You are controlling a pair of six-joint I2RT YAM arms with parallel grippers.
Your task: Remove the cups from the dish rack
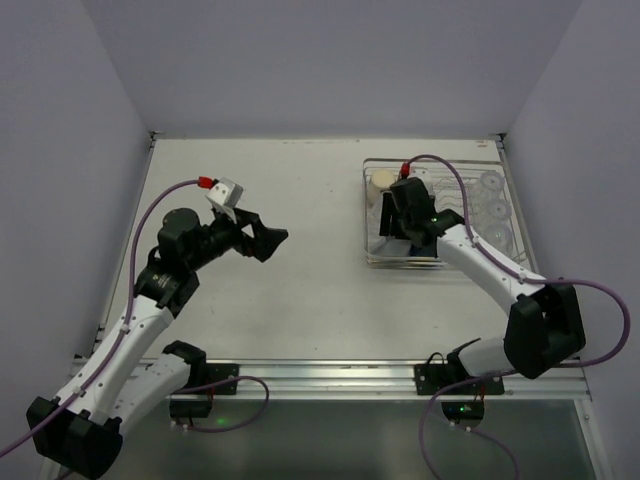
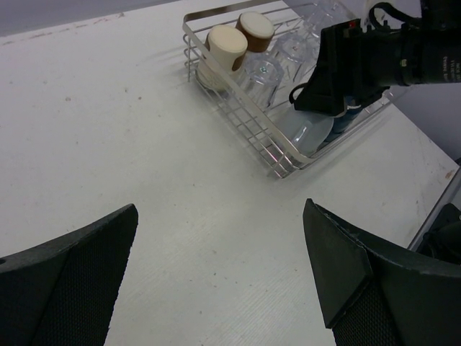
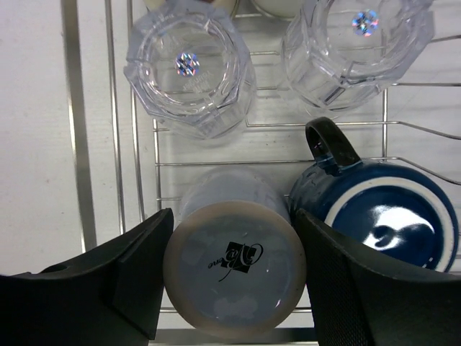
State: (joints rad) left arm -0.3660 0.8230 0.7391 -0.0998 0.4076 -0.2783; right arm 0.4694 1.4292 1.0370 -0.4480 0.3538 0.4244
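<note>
- light blue-grey mug (image 3: 234, 270) sits upside down in the dish rack (image 3: 72, 108), dead centre between the right gripper's fingers
- right gripper (image 3: 232, 216) straddles it, fingers (image 3: 137, 281) right up against its sides; can't tell if they're actually squeezing it
- navy mug (image 3: 389, 216) also upside down, just beside the pale one, past one finger; two glass tumblers (image 3: 189, 68) sit further along the rack
- left gripper (image 1: 270, 238) spread wide, holding nothing; it hangs over the bare table (image 1: 300, 330), well apart from the rack
</note>
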